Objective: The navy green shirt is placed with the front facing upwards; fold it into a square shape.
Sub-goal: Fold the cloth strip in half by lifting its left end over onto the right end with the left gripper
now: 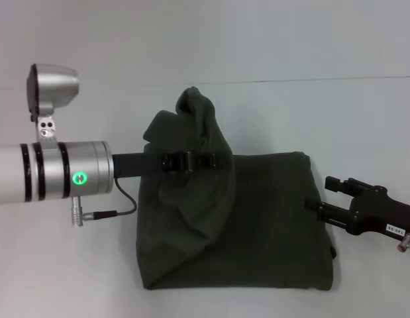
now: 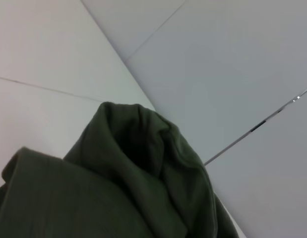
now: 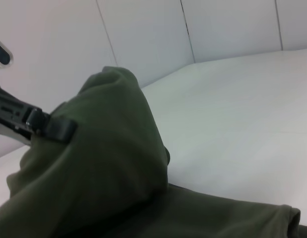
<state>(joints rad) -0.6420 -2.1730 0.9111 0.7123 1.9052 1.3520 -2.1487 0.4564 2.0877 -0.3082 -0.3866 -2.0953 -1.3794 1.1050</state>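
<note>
Olive navy green shirt (image 1: 257, 225) part-folded, left claw (image 1: 188, 161) pinching its raised fold, right claw (image 1: 334, 192) spread.

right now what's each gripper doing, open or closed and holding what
Left gripper: shut on the navy green shirt, lifting a fold of it.
Right gripper: open, holding nothing, beside the shirt's right edge.

silver left arm (image 1: 59, 172), green ring light (image 1: 79, 177), black cable (image 1: 115, 209), black right gripper (image 1: 337, 195)

The dark olive-green cotton shirt (image 1: 257, 225) has its chest lettering and collar folded out of sight. Raised cloth covers the left gripper's (image 1: 189, 161) fingertips, and the right gripper (image 1: 334, 195) gets cut off by the frame edge.
</note>
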